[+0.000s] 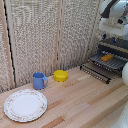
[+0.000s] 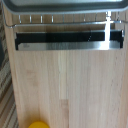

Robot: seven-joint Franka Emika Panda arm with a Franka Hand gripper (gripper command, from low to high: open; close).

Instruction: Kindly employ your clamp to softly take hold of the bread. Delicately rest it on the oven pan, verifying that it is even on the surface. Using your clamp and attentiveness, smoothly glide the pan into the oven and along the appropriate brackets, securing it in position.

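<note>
- Pale wood planks with a fine straight grain form the tabletop (image 1: 85, 100), which fills the lower half of the exterior view and most of the wrist view.
- At the right edge of the exterior view, in its upper part, sits the small boxy toaster oven of dark black and grey metal (image 1: 116, 48), its door (image 1: 96, 73) folded down toward the table.
- The flat dark wire-rack oven pan with parallel bars (image 1: 114, 63) lies pulled partway out of the oven mouth, level above the door.
- The small oblong orange-brown bread piece (image 1: 107, 57) rests on top of those bars, toward the back of the pan.
- The white blocky clamp of the robot arm (image 1: 111, 35) hangs at the upper right of the exterior view, above the oven and apart from the bread; its fingers stand wide open.
- A round glossy yellow bowl (image 1: 61, 75) sits mid-frame on the wood; a sliver of it shows at the bottom edge of the wrist view (image 2: 38, 124).
- Just to its left stands a blue cylindrical mug with a handle (image 1: 39, 80).
- A round white plate with a patterned rim (image 1: 25, 105) lies at the lower left.
- Woven beige screen panels (image 1: 45, 35) with a coarse mesh texture back the scene.
- In the wrist view, a brushed-metal door edge (image 2: 65, 42) spans the upper part.
</note>
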